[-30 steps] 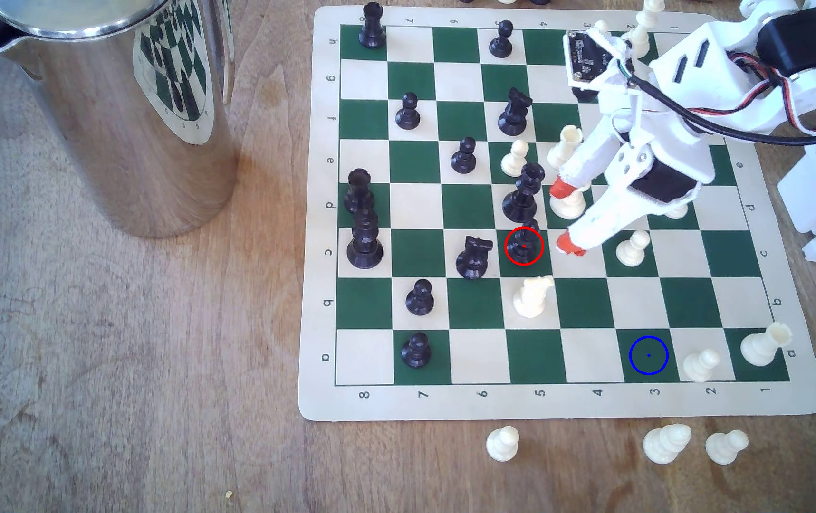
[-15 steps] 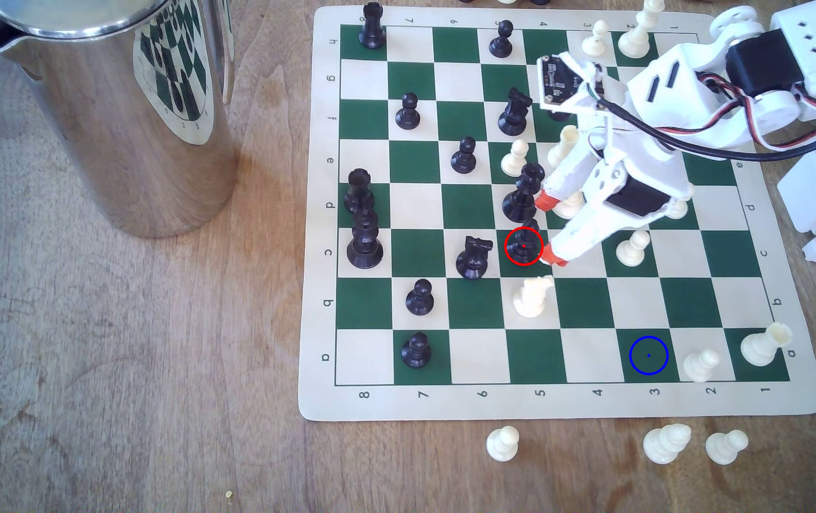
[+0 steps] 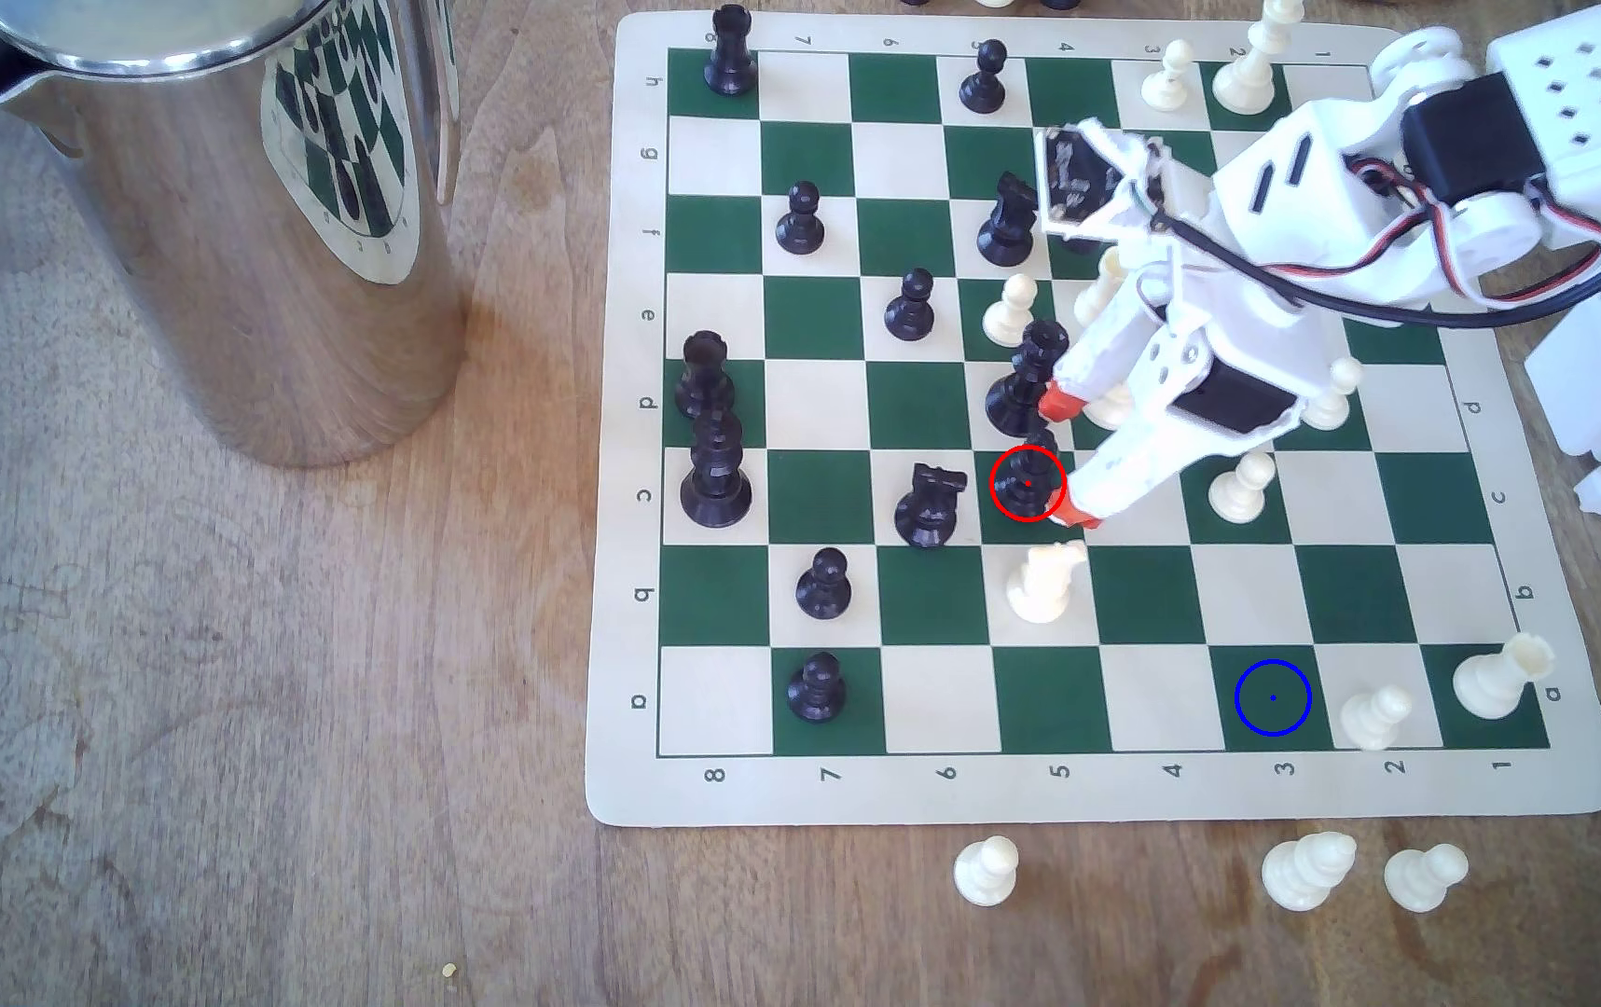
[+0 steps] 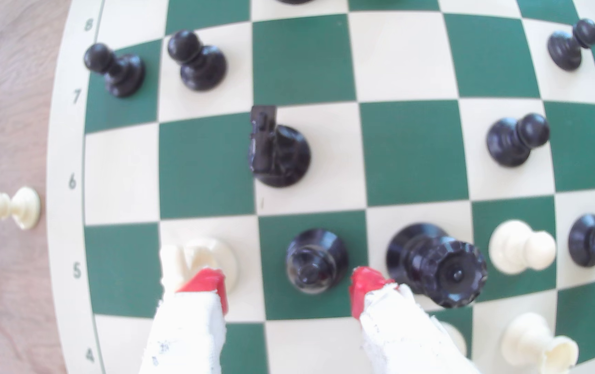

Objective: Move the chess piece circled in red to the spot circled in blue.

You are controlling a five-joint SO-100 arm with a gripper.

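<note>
The gripper [image 3: 1067,460] hung low over the board [image 3: 622,484] with its red-tipped fingers [image 4: 205,282] spread apart, released and grasping nothing. The ringed piece [image 3: 1027,487] stood upright on a green square in row c, column 5, inside the red ring. In the wrist view the piece [image 4: 315,260] sat between the two red tips, one tip just beside it, the other farther off in front of a white knight [image 4: 198,257]. In the exterior view, a tall black crowned piece [image 3: 1026,380] stood just beyond it and a black knight [image 3: 927,505] to its left. The blue ring [image 3: 1272,697] marked a bare green square in row a, column 3, well apart, to the exterior view's right and nearer.
</note>
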